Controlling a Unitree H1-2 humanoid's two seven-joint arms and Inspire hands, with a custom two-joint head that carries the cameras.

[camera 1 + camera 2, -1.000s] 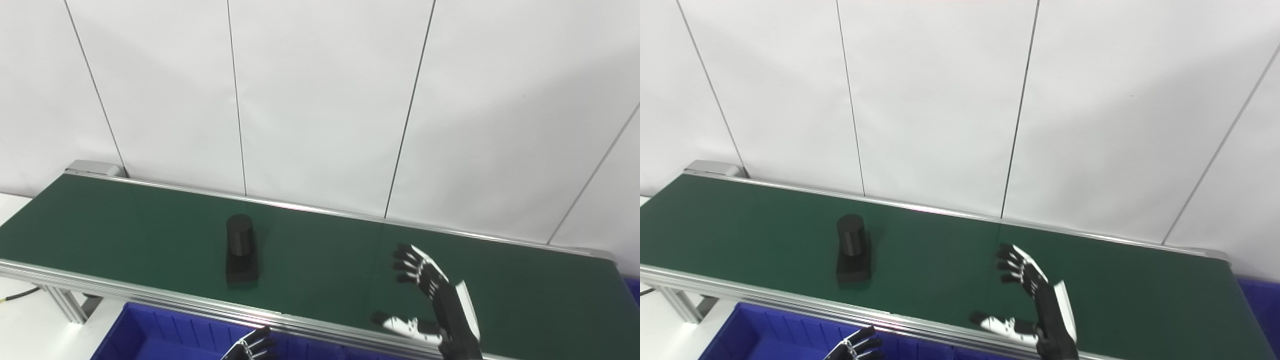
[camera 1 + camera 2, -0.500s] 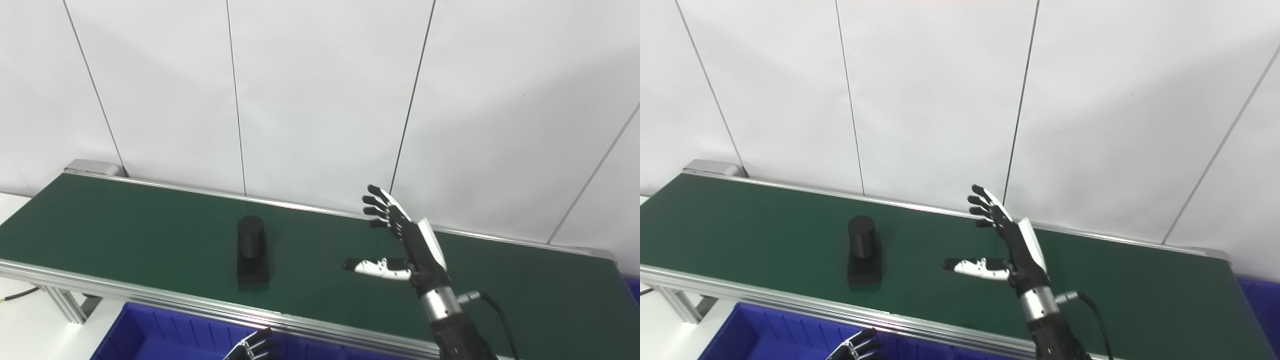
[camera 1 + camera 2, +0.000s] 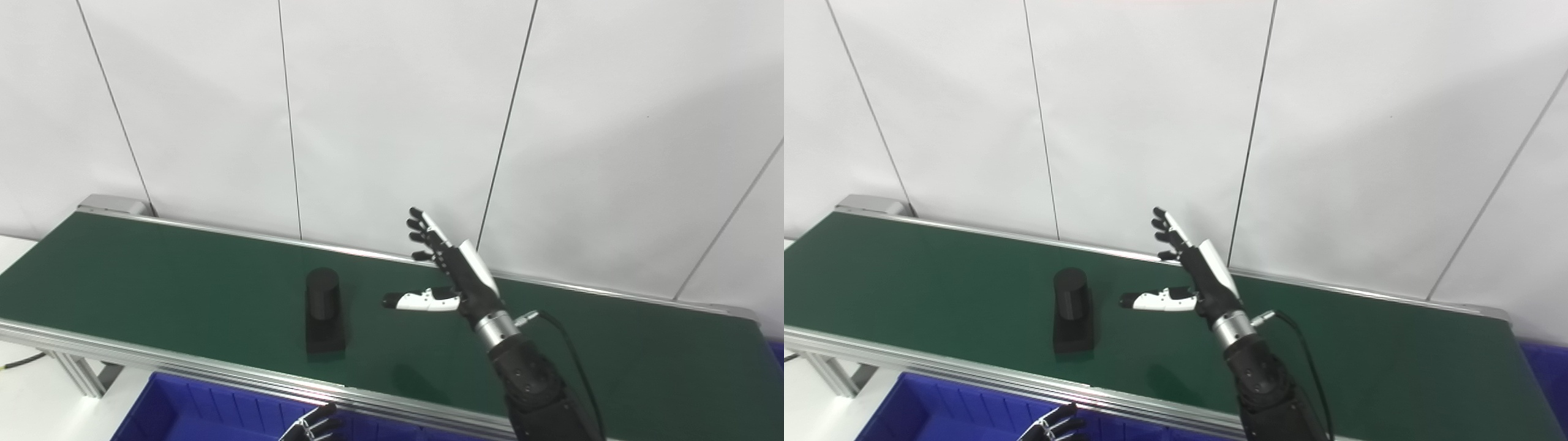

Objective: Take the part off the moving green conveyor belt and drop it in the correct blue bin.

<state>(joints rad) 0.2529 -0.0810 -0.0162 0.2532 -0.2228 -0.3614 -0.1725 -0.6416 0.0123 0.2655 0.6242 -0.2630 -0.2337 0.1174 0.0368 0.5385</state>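
part (image 3: 323, 318) on belt, left hand (image 3: 310, 427) cut off at bottom edge

The right hand (image 3: 456, 278) hangs above the belt (image 3: 153, 288), toward the belt's far edge, with its fingers (image 3: 422, 233) spread upward and its thumb (image 3: 413, 301) stretched out to the left. The part (image 3: 323, 312) stands on the belt left of the hand and a little nearer the front edge, apart from the thumb tip. The wall (image 3: 392, 116) rises behind the hand, beyond the belt. The bin (image 3: 190, 410) sits below the belt's front edge, down and left of the hand. The left hand (image 3: 309, 427) is over the bin at the bottom edge, only its fingertips showing.
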